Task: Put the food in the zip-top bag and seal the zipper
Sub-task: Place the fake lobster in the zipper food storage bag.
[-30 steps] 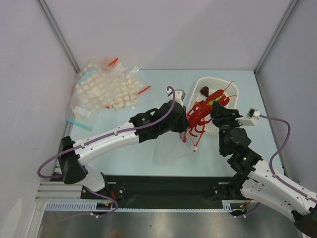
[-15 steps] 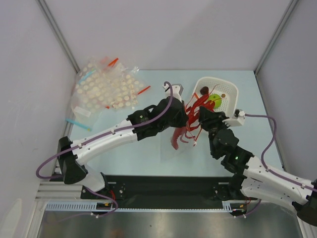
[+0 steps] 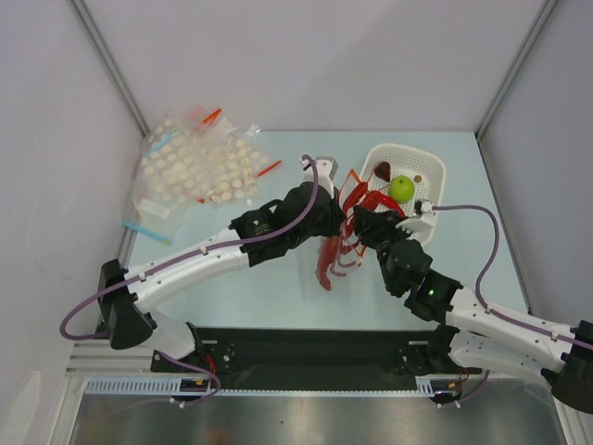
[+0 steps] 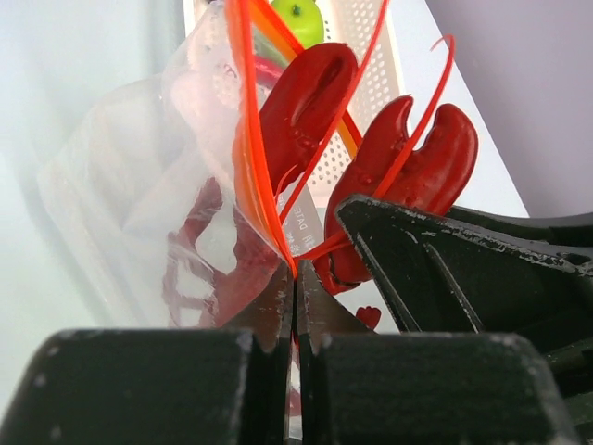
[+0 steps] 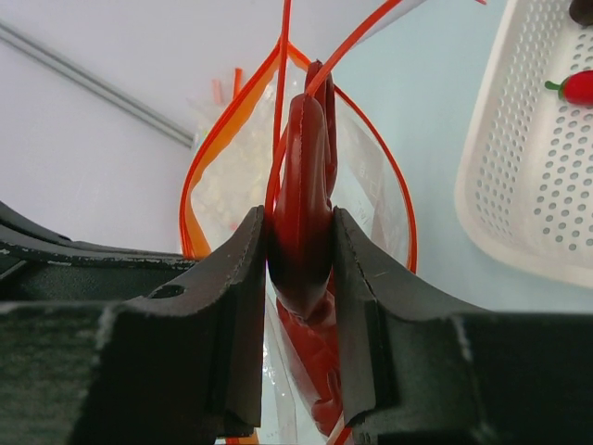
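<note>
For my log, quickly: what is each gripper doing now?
Left gripper: shut on the zip-top bag.
Right gripper: shut on the lobster.

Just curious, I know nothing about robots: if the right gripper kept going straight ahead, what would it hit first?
Probably the clear zip-top bag: the right gripper, clamped on the red lobster, points into its open, red-edged mouth. Depth is hard to judge.
</note>
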`<state>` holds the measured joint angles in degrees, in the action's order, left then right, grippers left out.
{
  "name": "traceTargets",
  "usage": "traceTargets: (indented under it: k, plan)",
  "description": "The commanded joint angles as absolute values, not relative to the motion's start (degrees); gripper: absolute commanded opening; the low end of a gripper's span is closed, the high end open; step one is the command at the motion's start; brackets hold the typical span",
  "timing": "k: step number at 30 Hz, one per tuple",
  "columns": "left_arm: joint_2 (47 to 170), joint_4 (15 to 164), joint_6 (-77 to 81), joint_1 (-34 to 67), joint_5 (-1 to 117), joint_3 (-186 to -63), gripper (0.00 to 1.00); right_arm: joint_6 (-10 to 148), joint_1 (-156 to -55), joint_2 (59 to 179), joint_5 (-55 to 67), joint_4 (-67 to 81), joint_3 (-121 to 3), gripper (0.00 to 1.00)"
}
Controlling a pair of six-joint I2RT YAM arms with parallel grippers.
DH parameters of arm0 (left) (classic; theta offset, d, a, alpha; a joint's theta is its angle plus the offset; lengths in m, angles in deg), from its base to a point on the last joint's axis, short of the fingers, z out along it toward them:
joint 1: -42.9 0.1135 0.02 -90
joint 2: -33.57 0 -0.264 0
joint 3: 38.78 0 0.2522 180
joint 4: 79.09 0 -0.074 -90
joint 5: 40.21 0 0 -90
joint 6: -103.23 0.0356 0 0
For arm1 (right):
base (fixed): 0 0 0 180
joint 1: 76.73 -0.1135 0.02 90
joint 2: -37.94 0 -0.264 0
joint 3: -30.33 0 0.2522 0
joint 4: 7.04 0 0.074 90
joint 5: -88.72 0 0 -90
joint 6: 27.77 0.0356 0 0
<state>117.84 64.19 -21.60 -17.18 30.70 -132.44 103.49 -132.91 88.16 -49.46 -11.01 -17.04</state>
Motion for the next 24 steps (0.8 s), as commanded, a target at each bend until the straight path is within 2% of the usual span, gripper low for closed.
traceTargets:
  k: [1,8,10,15,24]
  plan:
    - [115.0,70.5,-16.8,-17.0,30.7,-130.6,0.00,99.8,-133.2,88.3,-46.7,-15.8,-19.1,0.00]
    - [115.0,70.5,-15.4,-17.0,28.0,-131.9,0.00,104.6,-133.2,87.2,-47.2,-10.6,-22.1,0.00]
    - [114.3,69.7,-15.2,-17.0,29.2,-133.6,0.00,101.8,-133.2,86.9,-43.6,-11.1,-23.4,0.00]
    - [110.3,71.1,-14.5,-17.0,31.2,-134.2,0.00,103.1,-133.2,88.8,-39.1,0.3,-31.9,0.00]
    - [105.6,77.0,-11.1,-17.0,27.2,-128.0,0.00,99.5,-133.2,92.3,-29.7,-3.3,-29.4,0.00]
